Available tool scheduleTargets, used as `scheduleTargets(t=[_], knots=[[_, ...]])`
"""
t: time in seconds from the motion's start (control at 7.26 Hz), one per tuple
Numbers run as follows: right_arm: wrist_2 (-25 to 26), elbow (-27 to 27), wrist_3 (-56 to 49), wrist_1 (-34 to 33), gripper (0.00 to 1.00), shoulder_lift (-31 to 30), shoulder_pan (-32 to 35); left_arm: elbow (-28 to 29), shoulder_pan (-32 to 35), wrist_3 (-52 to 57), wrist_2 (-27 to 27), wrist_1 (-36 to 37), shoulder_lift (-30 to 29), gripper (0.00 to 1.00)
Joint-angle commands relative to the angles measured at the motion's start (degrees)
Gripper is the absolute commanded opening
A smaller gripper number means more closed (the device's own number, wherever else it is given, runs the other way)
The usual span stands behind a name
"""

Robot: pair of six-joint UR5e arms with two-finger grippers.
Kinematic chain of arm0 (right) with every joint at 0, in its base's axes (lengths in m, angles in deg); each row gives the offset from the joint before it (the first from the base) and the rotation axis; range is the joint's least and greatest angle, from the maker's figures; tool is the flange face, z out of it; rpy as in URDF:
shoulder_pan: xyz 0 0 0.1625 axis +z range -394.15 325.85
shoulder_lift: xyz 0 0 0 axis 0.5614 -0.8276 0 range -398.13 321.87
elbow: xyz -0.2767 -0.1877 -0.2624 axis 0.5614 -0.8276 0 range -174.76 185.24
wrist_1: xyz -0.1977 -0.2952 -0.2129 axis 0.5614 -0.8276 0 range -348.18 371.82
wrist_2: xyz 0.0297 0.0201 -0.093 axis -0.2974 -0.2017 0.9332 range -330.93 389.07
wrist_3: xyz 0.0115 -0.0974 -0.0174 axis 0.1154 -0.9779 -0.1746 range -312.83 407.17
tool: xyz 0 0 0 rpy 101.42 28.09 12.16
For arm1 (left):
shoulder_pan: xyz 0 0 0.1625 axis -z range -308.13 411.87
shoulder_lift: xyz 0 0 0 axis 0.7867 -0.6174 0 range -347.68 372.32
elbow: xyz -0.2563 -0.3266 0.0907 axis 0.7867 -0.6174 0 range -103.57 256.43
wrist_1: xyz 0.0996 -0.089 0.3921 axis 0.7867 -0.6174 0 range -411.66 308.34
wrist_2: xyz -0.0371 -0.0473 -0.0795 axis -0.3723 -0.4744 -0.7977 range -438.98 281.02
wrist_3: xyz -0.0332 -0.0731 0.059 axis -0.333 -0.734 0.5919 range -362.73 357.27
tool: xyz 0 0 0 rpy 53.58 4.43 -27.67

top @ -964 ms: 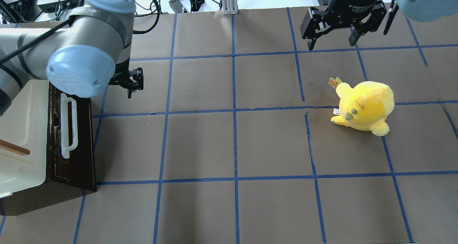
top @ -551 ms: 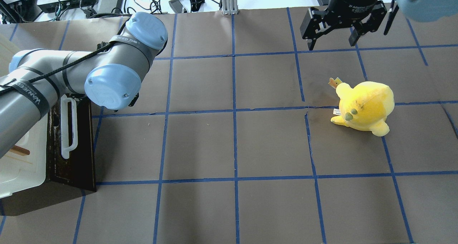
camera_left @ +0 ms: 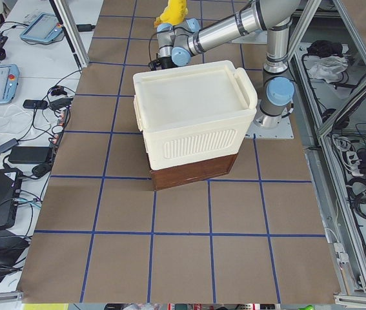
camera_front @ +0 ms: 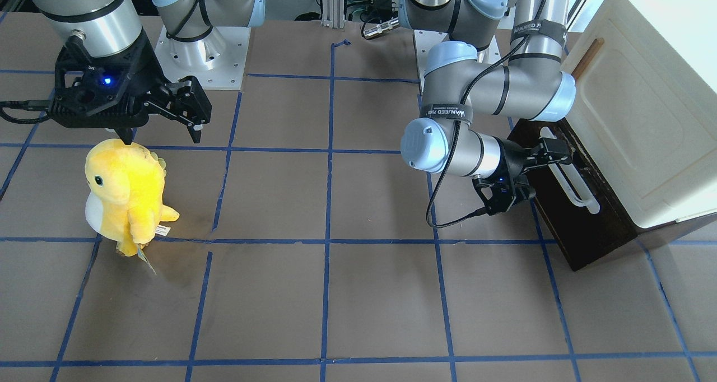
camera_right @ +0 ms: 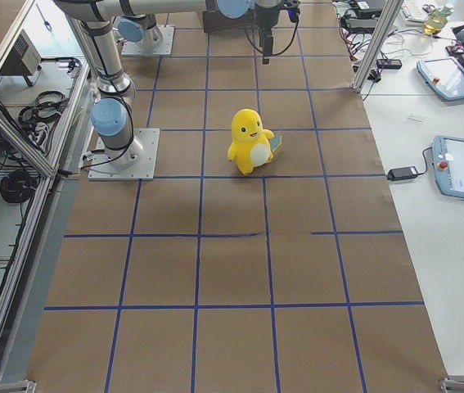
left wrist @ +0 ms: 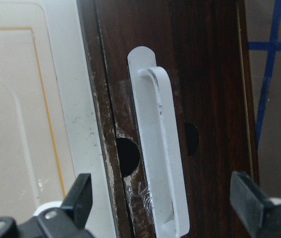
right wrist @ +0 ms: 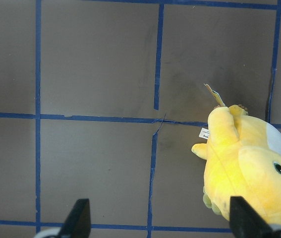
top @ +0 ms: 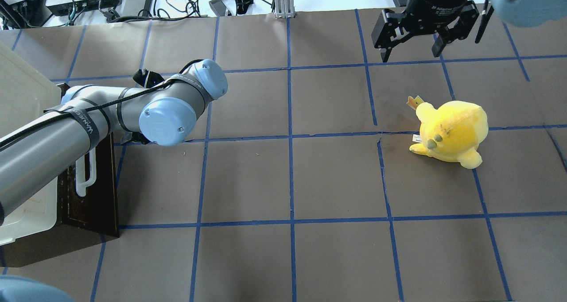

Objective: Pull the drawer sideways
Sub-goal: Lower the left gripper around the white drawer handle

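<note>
Drawer (left wrist: 209, 74) stands dark at mid-frame in my left wrist view, its white handle (left wrist: 160, 148) framed between the spread fingers of my left claw (left wrist: 162, 196), grasping nothing

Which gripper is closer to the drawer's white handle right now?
Left. The left gripper is right at the white handle, open; the right gripper hangs across the table by the yellow plush toy.

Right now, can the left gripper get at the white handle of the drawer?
Probably yes. The left gripper is open and faces the drawer, with its white handle lined up between the fingers and nothing in between.
</note>
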Motion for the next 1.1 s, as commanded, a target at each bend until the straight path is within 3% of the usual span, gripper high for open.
scheduleTargets(t=[0.0,0.28,0.96], knots=[[0.0,0.0,0.0,0.0,1.00,0.0,0.0,0.3,0.0,-0.3,4.8,0.2,-3.1,1.00],[0.0,0.0,0.0,0.0,1.00,0.0,0.0,0.2,-0.4,-2.7,5.7,-0.2,-5.2,0.97],[0.0,0.0,0.0,0.0,1.00,0.0,0.0,-1.9,-2.7,-3.1,6.9,-1.7,-4.9,1.00]])
